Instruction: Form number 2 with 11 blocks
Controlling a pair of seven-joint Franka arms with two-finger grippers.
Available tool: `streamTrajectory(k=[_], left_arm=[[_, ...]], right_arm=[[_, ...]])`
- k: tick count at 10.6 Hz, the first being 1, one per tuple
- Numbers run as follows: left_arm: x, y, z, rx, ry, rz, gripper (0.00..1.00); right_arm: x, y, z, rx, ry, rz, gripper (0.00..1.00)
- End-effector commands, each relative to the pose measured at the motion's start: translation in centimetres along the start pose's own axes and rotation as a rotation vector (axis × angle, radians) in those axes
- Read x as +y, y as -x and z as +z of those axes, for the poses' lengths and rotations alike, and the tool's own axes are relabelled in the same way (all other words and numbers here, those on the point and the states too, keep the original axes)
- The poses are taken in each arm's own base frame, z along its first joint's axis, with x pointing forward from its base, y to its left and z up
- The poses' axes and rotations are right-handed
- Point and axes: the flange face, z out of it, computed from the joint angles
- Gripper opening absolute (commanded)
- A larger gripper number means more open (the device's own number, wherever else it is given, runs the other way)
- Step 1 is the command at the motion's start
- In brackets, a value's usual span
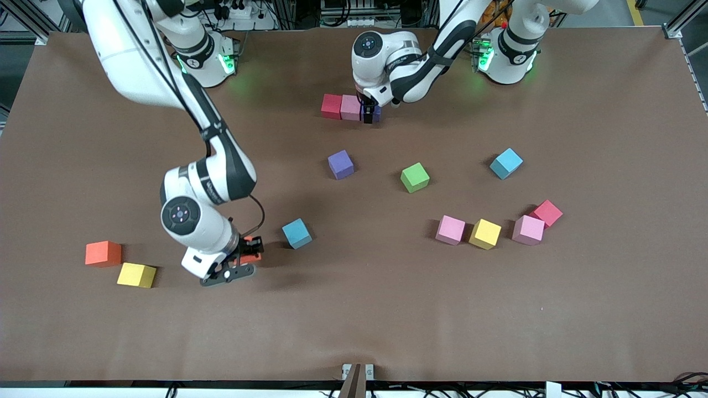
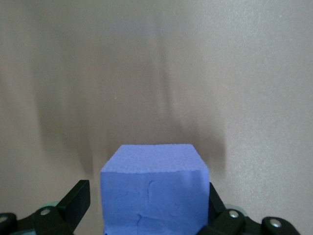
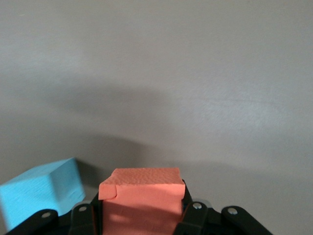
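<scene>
The number 2 stands as one row of three blocks near the robots' bases: red (image 1: 331, 106), pink (image 1: 350, 107) and purple (image 1: 376, 114). My left gripper (image 1: 369, 114) is open around the purple block (image 2: 154, 161), with a gap beside one finger (image 2: 78, 198). My right gripper (image 1: 248, 255) is shut on an orange block (image 1: 253, 246) (image 3: 142, 188), well above the table beside a light blue block (image 1: 297, 232) (image 3: 41, 193). In the right wrist view, the right gripper (image 3: 142, 213) clamps the orange block's sides.
Loose blocks lie about: purple (image 1: 340, 164), green (image 1: 415, 177), light blue (image 1: 505, 163), pink (image 1: 450, 229), yellow (image 1: 485, 234), pink (image 1: 528, 229), pinkish red (image 1: 547, 213). Orange (image 1: 103, 254) and yellow (image 1: 136, 275) sit toward the right arm's end.
</scene>
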Motion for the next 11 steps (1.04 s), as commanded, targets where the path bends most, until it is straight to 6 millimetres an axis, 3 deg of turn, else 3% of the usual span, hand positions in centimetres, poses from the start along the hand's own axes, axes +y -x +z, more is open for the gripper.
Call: streamTrajectory(k=[1, 2, 4, 8, 11], left_arm=[[-0.9, 1.0, -0.7, 0.027, 0.075, -0.248, 1.0], [-0.9, 1.0, -1.1, 0.022, 0.082, -0.247, 1.0], [-0.8, 1.1, -1.4, 0.018, 0.089, -0.245, 1.0], [-0.8, 1.2, -2.1, 0.011, 0.101, -0.239, 1.0], [-1.0, 1.0, -2.2, 0.035, 0.107, -0.224, 1.0]], right_arm=[[-3.4, 2.2, -2.0, -0.021, -0.023, -0.032, 0.0], [-5.8, 2.9, -3.2, -0.017, -0.021, -0.06, 0.0], [-7.5, 3.4, -4.3, -0.018, -0.022, -0.081, 0.0], [-16.0, 7.3, -5.7, -0.033, -0.016, -0.048, 0.0], [-17.6, 9.8, -7.0, -0.03, -0.016, -0.057, 0.0]])
